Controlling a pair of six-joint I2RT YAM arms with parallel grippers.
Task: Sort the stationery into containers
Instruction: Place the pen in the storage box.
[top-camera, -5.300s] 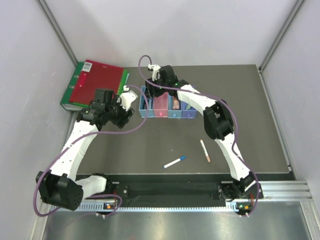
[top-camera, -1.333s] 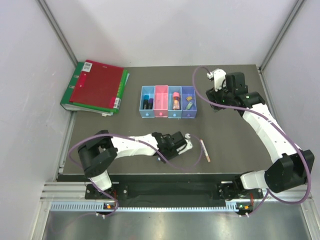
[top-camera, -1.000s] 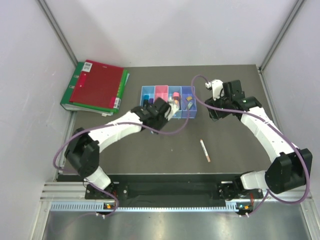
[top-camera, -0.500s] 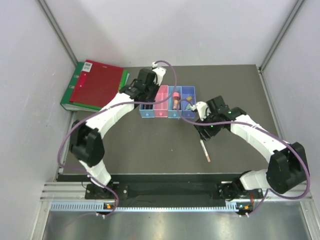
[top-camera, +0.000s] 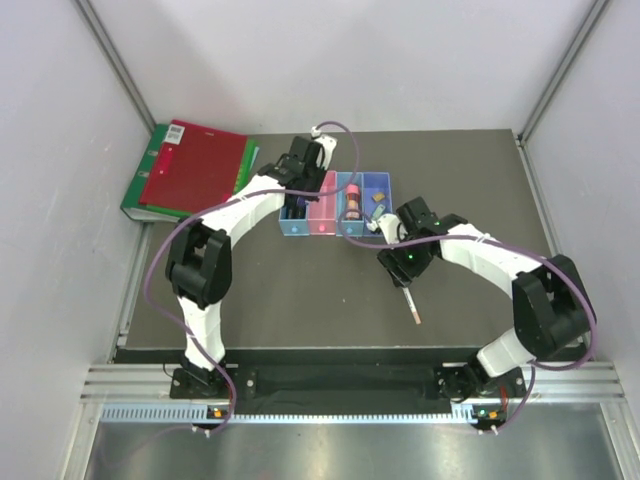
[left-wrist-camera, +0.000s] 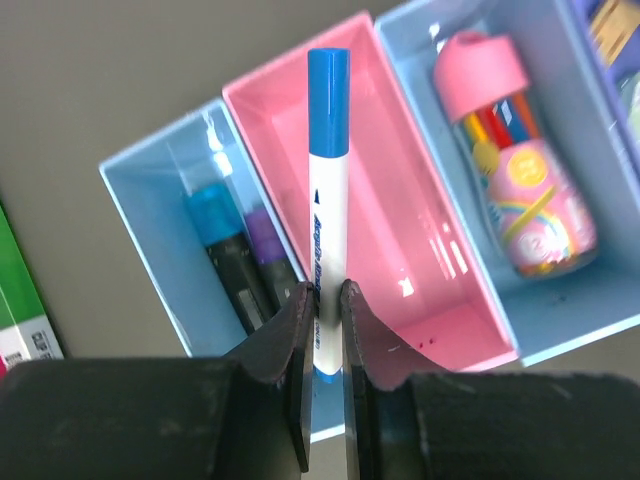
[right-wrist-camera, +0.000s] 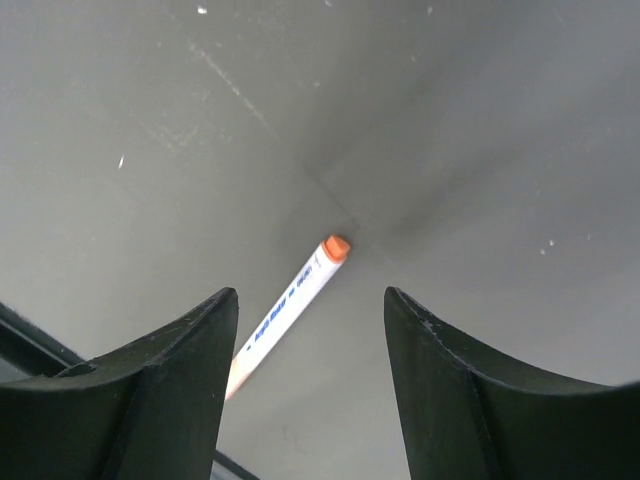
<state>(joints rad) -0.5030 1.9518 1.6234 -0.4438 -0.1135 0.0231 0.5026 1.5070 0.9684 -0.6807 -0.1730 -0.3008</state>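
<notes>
Left claw (left-wrist-camera: 322, 300) is seen clamped tight on the lower barrel of the white blue-capped pen (left-wrist-camera: 328, 170), which is held out ahead of the fingertips and lined up over the pink bin (left-wrist-camera: 410, 230); nothing else is seen in that bin. Just left of the claw, the first light blue bin (left-wrist-camera: 150, 190) is already stocked with the blue-black highlighter (left-wrist-camera: 222, 250) and the purple-black highlighter (left-wrist-camera: 262, 245), laid side by side. To the claw's right, past the pink bin, the pink-capped bottle (left-wrist-camera: 510, 200) is lodged in the second light blue bin (left-wrist-camera: 590, 300); small tan pieces are seen in the purple-blue bin (top-camera: 380, 182) at the row's end.

Right claw (right-wrist-camera: 310, 300) is held apart with nothing gripped; the thin pinkish pen (right-wrist-camera: 285, 305) is lying on the bench (right-wrist-camera: 450, 120) beneath the gap, touched by neither finger.

Most of the sorting may be judged done; one pen is left to be released into its bin, and the other has yet to be grasped, carried and dropped in.
</notes>
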